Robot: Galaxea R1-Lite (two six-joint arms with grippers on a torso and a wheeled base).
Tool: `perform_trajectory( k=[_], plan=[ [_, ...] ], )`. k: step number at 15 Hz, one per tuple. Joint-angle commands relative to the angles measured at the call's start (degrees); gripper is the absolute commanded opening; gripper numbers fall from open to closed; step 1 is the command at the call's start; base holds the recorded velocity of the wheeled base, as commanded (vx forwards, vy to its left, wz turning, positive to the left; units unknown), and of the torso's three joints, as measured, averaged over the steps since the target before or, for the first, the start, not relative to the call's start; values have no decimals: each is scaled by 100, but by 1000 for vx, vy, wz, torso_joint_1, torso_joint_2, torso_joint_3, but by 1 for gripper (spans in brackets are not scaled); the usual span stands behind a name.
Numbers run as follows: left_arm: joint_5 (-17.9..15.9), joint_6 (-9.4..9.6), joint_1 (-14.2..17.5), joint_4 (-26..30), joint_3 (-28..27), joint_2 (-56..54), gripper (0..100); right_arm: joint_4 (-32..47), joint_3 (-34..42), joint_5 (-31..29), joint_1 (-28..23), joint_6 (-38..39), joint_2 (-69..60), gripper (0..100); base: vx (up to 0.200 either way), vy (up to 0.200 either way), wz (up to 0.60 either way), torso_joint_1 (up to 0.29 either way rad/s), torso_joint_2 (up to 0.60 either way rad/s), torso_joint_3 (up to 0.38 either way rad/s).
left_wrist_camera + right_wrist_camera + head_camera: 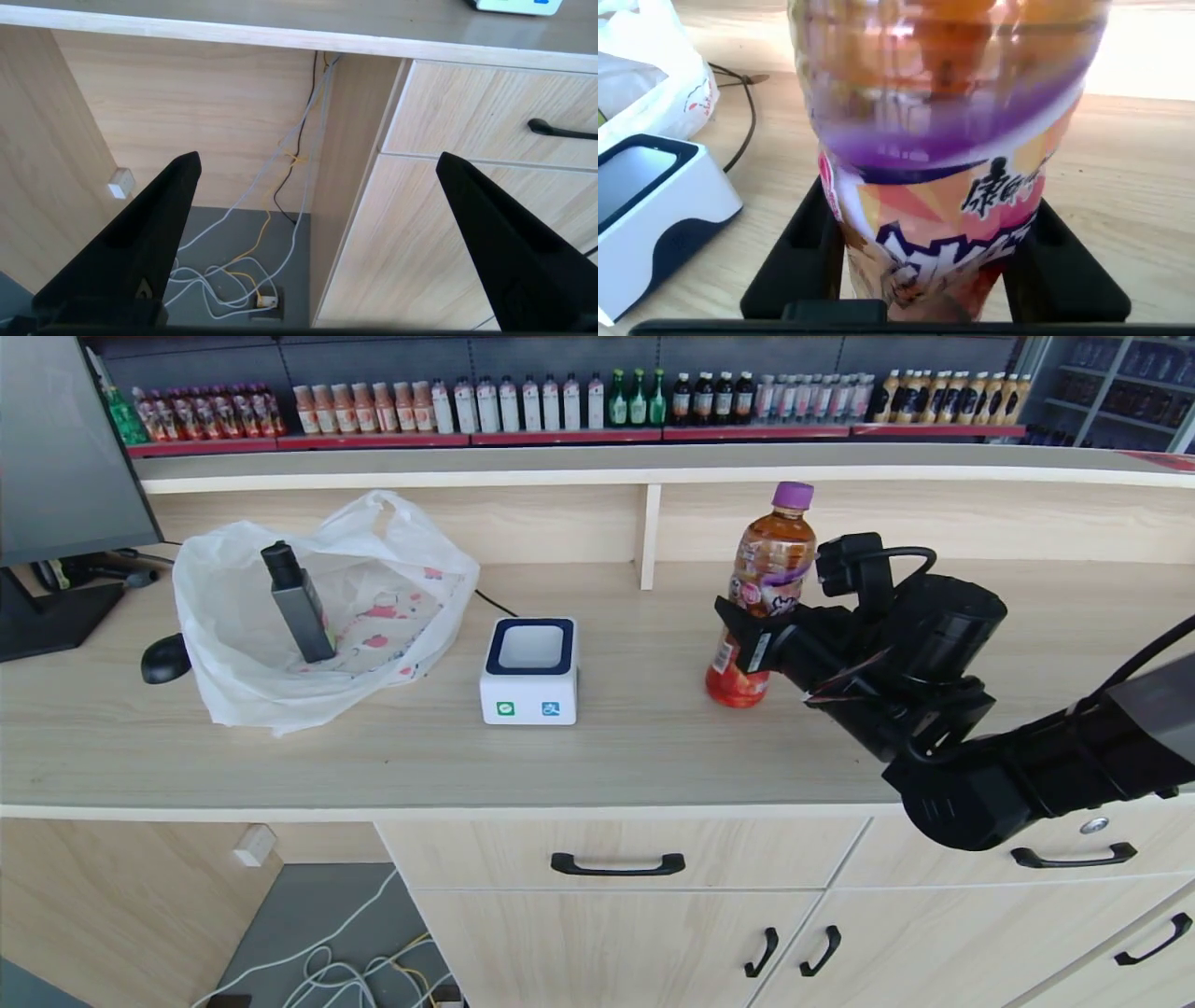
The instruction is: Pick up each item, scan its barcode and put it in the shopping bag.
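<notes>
An orange drink bottle (pixel 770 569) with a purple cap stands on the wooden counter (pixel 607 756), right of centre. My right gripper (pixel 744 642) is opening around the bottle's lower half, one finger on each side of the label (pixel 952 215). The bottle's base rests on the counter. The white scanner box (pixel 529 670) with a dark-rimmed window sits at the middle. Left of it lies the white plastic shopping bag (pixel 317 607), open, with a dark grey upright item (pixel 299 602) inside. My left gripper (pixel 318 168) is open below the counter's edge, facing the cabinet front.
A monitor (pixel 65 439) and a black mouse (pixel 166 658) stand at the far left. A raised back shelf with a vertical divider (pixel 647 537) runs behind the counter. The scanner's cable (pixel 738 112) trails toward the bag. Drawers with black handles (pixel 616 866) are below.
</notes>
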Motion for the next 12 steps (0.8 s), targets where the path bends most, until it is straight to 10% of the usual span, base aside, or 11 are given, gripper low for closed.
perform_trajectory(
  k=[1,12],
  plan=[
    [2,-2,2,0,0,0,100,-6,9,5,-17,38,-131,0,0,0,0,0,0,0],
    [2,-2,2,0,0,0,100,21,-53,172,-228,161,-403,0,0,0,0,0,0,0]
  ],
)
